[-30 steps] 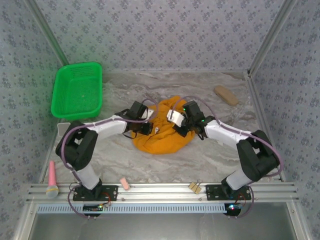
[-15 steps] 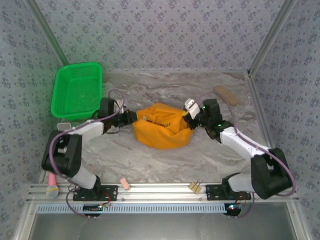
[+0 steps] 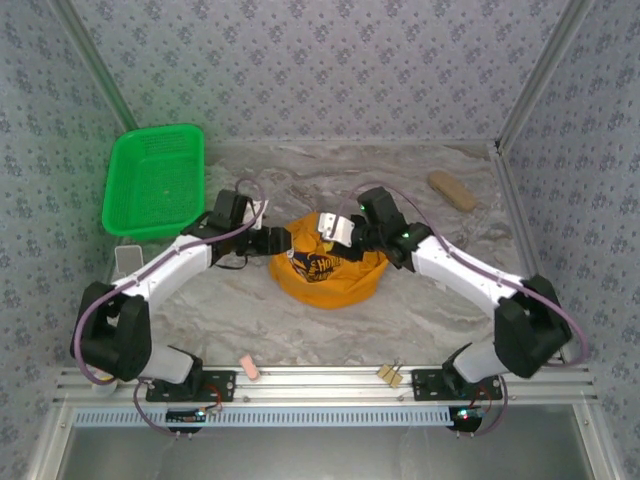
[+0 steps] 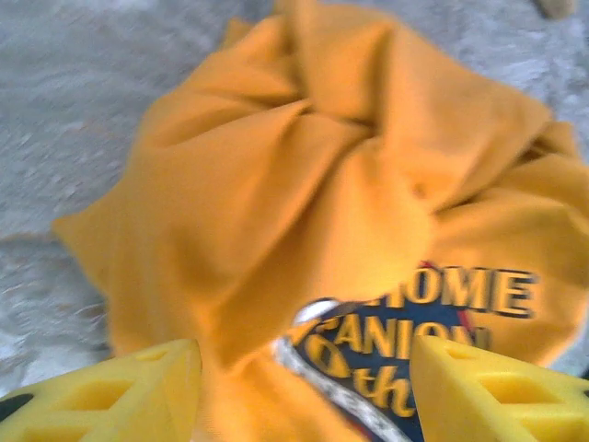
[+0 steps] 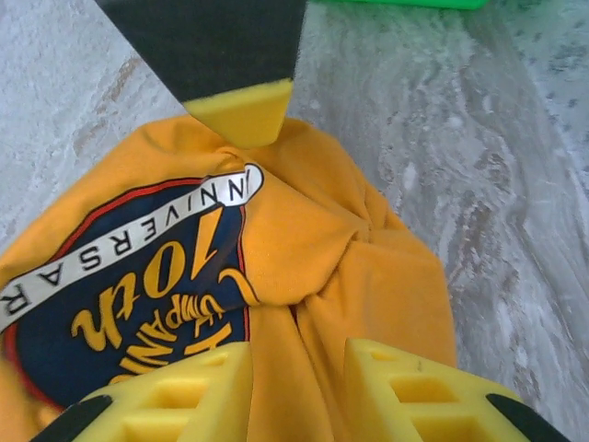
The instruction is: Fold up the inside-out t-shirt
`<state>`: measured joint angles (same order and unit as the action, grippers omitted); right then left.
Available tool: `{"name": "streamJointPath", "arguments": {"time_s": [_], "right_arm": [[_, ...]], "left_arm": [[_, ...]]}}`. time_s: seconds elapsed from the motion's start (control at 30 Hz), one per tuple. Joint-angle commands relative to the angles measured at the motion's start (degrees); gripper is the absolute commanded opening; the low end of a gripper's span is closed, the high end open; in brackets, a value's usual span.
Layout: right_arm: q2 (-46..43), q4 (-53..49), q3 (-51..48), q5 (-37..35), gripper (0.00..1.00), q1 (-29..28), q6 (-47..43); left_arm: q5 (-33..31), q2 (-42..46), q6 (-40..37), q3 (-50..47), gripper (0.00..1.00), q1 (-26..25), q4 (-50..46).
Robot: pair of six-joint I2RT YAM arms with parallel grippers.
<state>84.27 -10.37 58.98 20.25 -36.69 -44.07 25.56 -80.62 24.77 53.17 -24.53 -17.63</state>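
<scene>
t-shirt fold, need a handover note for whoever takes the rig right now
T-shirt: bunched heap mid table, printed graphic facing up.
Left end effector: open, nothing held, at the heap's left edge.
Right end effector: open, nothing held, above the heap's far part.
Done: no neat fold visible.
Left: spread it flat, then fold.
</scene>
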Motion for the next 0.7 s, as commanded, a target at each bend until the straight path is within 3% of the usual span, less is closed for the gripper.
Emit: {"name": "streamJointPath", "arguments": {"time_s": [0.0,0.13,0.2,0.23,0.27,0.33,0.4,0.47,0.53,0.6,0.67], "right_arm": [[6.2,-5.2,1.7,-1.5,0.34,-1.2,-5.5],[11.0,-3.8,0.8,-6.3,0.34,-1.4,-5.4],[11.6,-2.7,0.3,-9.1,0.23,-1.5,-5.3],[11.2,-2.4,0.6,-10.9,0.0,-1.4,-4.0],[9.5,-2.5,0.8,-10.6,0.0,-1.1,-3.1],[3.7,1.4,-1.4,-6.6,0.0,-0.5,-1.4],[-3.2,6.6,-3.4,0.9,0.0,2.5,4.1],[-10.1,14.4,-6.0,10.0,0.0,7.3,12.2],[-14.3,21.7,-8.7,13.4,0.0,10.8,18.4],[-15.9,24.4,-11.0,9.4,0.0,13.3,23.5],[-13.9,19.2,-11.7,-0.6,0.0,14.5,28.3]], "left_arm": [[-1.5,-2.2,3.2,1.3,0.61,-4.4,-0.5],[-9.4,-7.9,3.4,3.1,0.62,-8.6,-0.8],[-13.7,-11.7,2.6,4.0,0.58,-8.7,-1.8],[-13.7,-13.8,1.7,4.7,0.42,-8.2,-2.3],[-8.6,-15.7,1.0,5.6,0.17,-6.7,-2.2],[8.3,-16.5,3.9,5.8,0.01,-2.2,3.0],[14.9,-12.8,9.2,4.1,0.0,1.3,11.2],[15.2,-7.5,8.6,5.3,0.0,4.3,10.8],[16.2,-3.5,8.9,5.1,0.0,7.3,11.0],[15.9,-0.8,12.4,1.0,0.0,11.0,16.0],[10.2,-0.1,14.2,-3.7,0.0,12.6,17.4]]}}
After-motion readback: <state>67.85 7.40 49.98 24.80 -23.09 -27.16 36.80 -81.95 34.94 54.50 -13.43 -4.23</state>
